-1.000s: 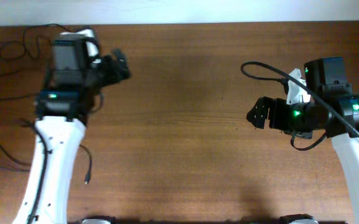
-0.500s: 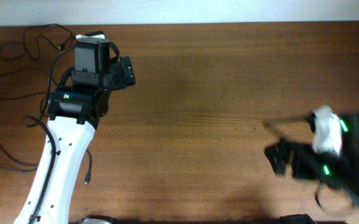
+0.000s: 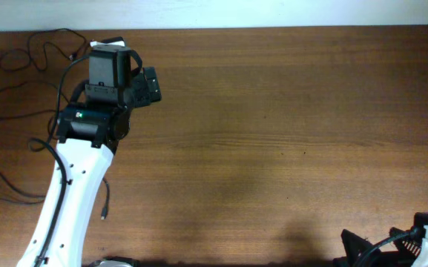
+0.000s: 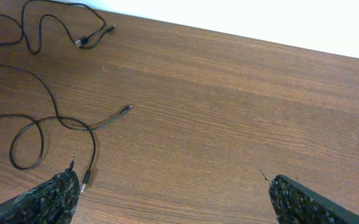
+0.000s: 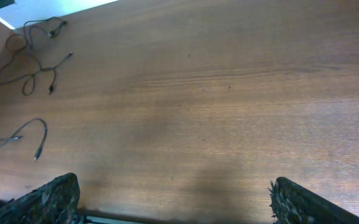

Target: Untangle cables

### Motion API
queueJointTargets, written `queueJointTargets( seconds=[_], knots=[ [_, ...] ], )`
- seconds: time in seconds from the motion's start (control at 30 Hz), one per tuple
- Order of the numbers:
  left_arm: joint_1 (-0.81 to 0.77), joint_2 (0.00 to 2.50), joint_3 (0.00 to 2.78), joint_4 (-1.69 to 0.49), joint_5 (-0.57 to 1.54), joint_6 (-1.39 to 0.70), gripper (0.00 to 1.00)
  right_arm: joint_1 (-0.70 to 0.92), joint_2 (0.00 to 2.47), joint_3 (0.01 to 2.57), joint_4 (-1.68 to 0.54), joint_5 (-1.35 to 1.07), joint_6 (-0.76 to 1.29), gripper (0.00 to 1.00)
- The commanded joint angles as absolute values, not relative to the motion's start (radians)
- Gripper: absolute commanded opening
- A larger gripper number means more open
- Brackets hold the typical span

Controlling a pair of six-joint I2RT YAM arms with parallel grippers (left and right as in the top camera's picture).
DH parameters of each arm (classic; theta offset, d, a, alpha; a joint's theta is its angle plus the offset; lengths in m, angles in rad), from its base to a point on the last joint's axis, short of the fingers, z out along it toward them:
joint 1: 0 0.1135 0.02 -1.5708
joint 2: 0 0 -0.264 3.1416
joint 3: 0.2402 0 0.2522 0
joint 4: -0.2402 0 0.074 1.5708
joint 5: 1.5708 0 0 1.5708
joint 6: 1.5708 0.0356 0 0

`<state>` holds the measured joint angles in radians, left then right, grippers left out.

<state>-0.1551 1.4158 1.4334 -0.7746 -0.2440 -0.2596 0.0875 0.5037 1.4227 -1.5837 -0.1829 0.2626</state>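
Right arm has swung down and back since the earlier overhead view. Its right hand now sits at the bottom right corner, mostly out of frame. Left arm has shifted only a little and has since held.

- Left hand: fingers spread wide, nothing between them; in its wrist view we see only bare surface in the gap.
- Right hand: likewise wide open and empty in its own wrist view.
- Cables: thin black cords lying flat along the far left of the surface, in loose loops and separate strands, well apart from both hands. We see no tight knot.

We judge the cords light, limp and prone to sliding or dragging a neighbour when pulled. Lying flat, they offer little to pinch. Best hold is probably just behind a plug, where the cord is stiffer.
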Motion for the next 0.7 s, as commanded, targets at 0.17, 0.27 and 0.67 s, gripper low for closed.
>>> queueJointTargets(
  seconds=[0.17, 0.27, 0.67],
  knots=[
    [-0.154, 1.414, 1.442, -0.774, -0.255, -0.244, 0.99, 0.029, 0.427, 1.075, -1.249, -0.130, 0.038, 0.98],
    [-0.154, 1.414, 1.442, -0.774, -0.255, -0.244, 0.99, 0.026, 0.314, 0.852, -1.028, -0.181, -0.056, 0.98],
    [-0.154, 1.414, 1.442, -0.774, -0.255, -0.244, 0.99, 0.026, 0.003, 0.200, -0.234, -0.190, -0.154, 0.98]
  ],
)
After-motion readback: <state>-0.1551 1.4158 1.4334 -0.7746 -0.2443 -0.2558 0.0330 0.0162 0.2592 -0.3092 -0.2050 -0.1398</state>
